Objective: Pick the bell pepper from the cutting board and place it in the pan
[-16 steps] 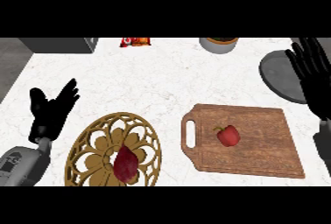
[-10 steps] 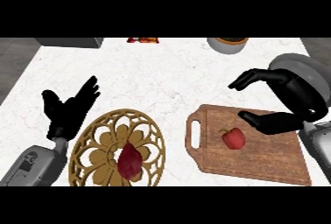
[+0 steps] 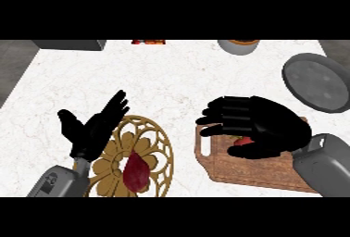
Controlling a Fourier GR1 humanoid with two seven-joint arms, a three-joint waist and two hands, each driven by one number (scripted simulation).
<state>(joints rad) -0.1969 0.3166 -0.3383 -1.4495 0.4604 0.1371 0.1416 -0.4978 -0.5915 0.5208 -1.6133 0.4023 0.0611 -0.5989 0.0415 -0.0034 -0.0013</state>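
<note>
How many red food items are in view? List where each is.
2. The bell pepper sits on the cutting board, mostly hidden under the right hand; a red item lies on the gold plate.

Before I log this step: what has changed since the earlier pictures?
The right hand came in from the counter's right edge to over the cutting board, fingers curling above the bell pepper; a grasp isn't visible yet. The pepper stays on the board, the left hand open by the gold plate, the pan at right.
</note>
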